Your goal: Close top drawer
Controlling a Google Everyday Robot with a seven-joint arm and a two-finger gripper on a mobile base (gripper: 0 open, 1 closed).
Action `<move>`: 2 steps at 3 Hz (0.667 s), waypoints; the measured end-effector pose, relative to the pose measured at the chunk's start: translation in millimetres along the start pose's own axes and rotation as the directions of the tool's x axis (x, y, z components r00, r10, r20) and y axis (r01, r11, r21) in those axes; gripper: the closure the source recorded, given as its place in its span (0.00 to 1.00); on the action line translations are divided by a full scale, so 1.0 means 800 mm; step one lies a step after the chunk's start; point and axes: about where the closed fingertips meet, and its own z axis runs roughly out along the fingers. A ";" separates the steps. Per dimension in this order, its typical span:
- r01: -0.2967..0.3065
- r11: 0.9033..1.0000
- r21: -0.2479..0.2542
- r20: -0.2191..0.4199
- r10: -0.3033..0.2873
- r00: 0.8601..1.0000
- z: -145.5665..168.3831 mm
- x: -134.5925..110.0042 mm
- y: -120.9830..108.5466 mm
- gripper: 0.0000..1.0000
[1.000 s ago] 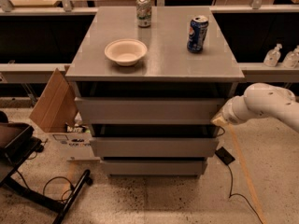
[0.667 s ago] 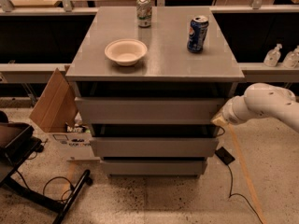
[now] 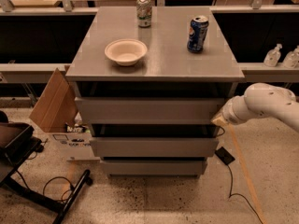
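The top drawer [image 3: 149,110] is a wide grey metal drawer with a plain flat front, uppermost of three in the grey cabinet [image 3: 154,55]. It stands pulled out past the two fronts below it. My white arm comes in from the right at drawer height. My gripper [image 3: 219,120] sits at the right end of the top drawer's front, touching or nearly touching its corner.
On the cabinet top are a white bowl [image 3: 125,51], a blue can [image 3: 197,33] and a green-white can [image 3: 144,11]. A cardboard box [image 3: 53,101] leans at the left. A black chair base [image 3: 28,171] and cables lie on the floor. Bottles [image 3: 273,55] stand on the right shelf.
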 end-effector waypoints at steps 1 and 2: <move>0.000 1.000 0.000 0.000 0.000 1.000 0.000 0.000 0.000 1.00; 0.000 1.000 0.000 0.000 0.000 1.000 0.000 0.000 0.000 1.00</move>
